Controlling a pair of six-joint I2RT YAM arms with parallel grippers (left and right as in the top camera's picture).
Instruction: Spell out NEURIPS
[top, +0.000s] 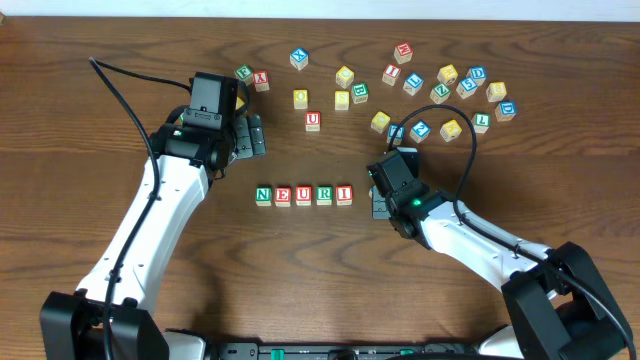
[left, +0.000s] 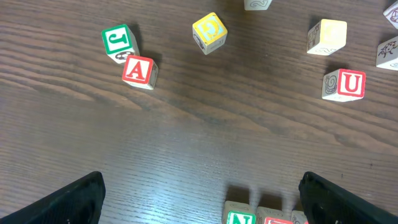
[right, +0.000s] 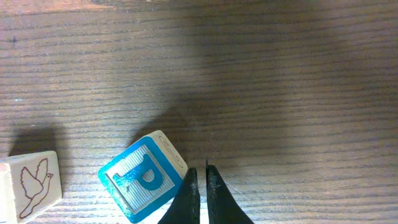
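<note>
Blue P cube (right: 144, 180), judged light rigid wood, sat skewed near the centre of the table (right: 280, 74), just beside the closed, empty right pincer (right: 201, 169); best gripped across opposite flat faces; left pincer (left: 200, 186) wide, empty.

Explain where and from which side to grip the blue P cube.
Grip the blue P cube by two opposite side faces, from above. It lies flat but skewed, so the shut right tool should probably open and turn to match.

left hand (top: 256, 135): spread wide | right hand (right: 200, 184): pinched fully closed
</note>
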